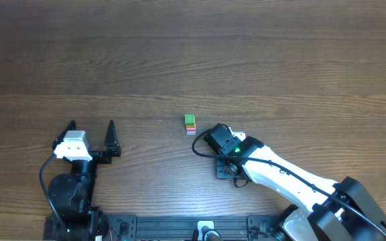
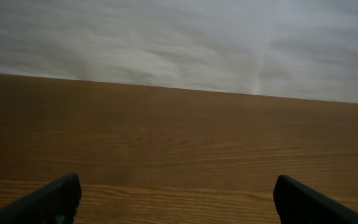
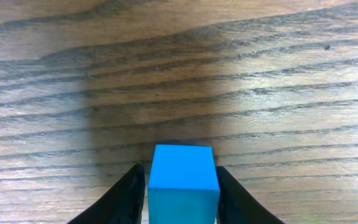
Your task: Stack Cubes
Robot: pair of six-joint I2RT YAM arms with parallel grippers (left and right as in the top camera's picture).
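Blue cube (image 3: 183,167), lower centre of right wrist view: looks rigid, light, smooth-faced. Right pincer (image 3: 181,177) closing on its opposite flat sides. Left pincer (image 1: 91,130) spread wide, holding nothing.

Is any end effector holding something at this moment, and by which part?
Not yet: the right end effector is closing on the blue cube by two opposite side faces, one finger beside each. The left end effector is open and holds nothing.

left hand (image 2: 178,199): two dark fingers (image 2: 55,200) spread wide, wood showing between them | tabletop (image 2: 179,137): brown wood grain, reaching to far edge | behind: pale wall (image 2: 179,37)
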